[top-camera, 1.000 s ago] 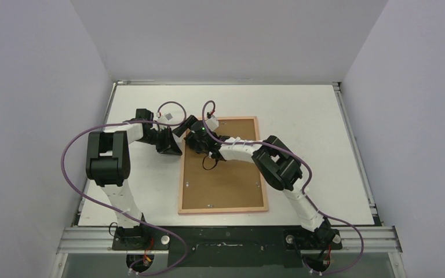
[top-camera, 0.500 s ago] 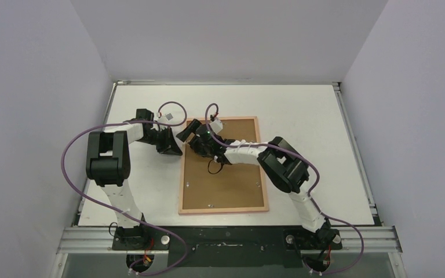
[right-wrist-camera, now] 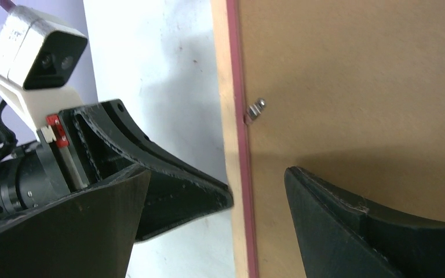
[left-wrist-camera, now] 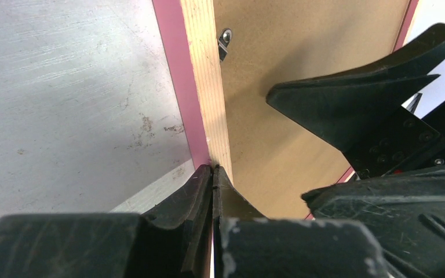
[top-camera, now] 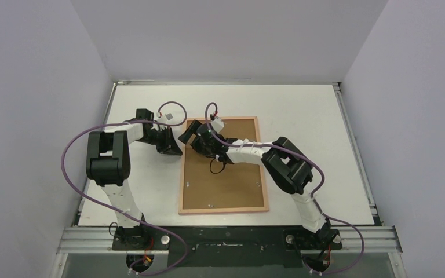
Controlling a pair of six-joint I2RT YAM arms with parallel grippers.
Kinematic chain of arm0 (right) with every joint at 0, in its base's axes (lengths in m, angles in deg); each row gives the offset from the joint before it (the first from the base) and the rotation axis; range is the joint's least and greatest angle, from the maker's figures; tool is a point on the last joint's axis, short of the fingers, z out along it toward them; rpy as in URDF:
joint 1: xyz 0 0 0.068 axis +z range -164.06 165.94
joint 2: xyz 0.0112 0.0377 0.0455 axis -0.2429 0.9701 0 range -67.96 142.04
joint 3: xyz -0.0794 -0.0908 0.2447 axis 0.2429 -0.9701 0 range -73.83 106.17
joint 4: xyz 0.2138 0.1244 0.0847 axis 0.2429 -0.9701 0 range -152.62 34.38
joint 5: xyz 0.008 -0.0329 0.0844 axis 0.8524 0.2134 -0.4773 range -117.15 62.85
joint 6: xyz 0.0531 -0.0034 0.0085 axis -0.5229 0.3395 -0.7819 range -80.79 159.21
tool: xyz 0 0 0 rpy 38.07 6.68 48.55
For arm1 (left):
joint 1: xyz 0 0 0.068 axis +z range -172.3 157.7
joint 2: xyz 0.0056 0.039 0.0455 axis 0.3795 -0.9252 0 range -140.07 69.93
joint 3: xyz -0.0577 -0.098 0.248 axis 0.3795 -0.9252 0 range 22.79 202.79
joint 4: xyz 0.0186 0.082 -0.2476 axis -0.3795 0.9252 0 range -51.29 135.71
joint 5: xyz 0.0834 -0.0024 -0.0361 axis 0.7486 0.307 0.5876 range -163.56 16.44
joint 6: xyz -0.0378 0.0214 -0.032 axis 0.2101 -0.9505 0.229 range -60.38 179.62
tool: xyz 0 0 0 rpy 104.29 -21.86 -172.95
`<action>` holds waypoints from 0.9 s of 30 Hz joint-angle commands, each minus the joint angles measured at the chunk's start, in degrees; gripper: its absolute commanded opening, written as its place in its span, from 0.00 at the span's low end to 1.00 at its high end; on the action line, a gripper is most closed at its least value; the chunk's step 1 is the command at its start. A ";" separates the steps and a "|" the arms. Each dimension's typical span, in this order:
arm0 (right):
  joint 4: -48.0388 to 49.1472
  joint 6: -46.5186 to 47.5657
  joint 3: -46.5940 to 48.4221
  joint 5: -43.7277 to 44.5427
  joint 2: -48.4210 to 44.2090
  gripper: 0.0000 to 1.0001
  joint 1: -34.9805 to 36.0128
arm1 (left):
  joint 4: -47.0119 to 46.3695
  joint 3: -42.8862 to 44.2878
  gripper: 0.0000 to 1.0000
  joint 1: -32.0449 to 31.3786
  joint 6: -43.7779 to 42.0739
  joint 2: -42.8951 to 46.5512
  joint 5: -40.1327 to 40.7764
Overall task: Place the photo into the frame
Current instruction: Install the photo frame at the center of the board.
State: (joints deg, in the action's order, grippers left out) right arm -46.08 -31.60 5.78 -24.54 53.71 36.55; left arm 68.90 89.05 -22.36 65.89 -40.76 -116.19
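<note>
Frame (top-camera: 223, 209) lies back-up at table (top-camera: 301, 110) centre, brown backing board (top-camera: 223, 174) seated inside its rails. Photo not visible.

Left gripper (left-wrist-camera: 213, 171): fingers pressed together, nothing between them; tips touch the outer pink edge of the frame's 9 o'clock rail, toward the 11 o'clock corner.

Right gripper (right-wrist-camera: 217, 174): spread wide, straddling the same rail, one finger (right-wrist-camera: 347, 220) over the board, the other outside. Holds nothing. Small metal clip (right-wrist-camera: 256, 109) at 12 o'clock of it.

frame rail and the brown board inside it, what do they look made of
Frame rail: likely wood, pale and unpainted on this face with fine grain lines, pink paint along its side. Backing board: probably fibreboard, flat matt brown with no grain.
</note>
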 commanded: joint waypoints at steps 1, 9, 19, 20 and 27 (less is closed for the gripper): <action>0.87 1.04 5.93 1.02 3.35 0.90 0.19 | 0.48 0.69 0.00 -0.27 -1.35 -0.52 1.06; -1.38 0.13 10.34 2.89 7.14 0.90 0.28 | 0.24 0.31 0.00 -0.31 -1.18 -0.52 0.62; -3.55 -1.32 13.85 3.56 9.78 0.90 0.78 | -0.13 0.01 0.00 -0.47 -1.00 -0.50 0.55; -3.61 -1.47 13.88 4.02 9.74 0.90 0.95 | -0.20 -0.11 0.00 -0.54 -0.95 -0.54 0.57; -7.57 -4.06 16.35 6.20 10.86 0.90 1.43 | -0.56 -0.51 0.00 -0.68 -0.99 -0.51 0.54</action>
State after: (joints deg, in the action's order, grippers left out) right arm -49.40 -33.83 19.64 -20.69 63.11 37.10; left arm 68.88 89.03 -22.36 66.06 -40.76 -116.28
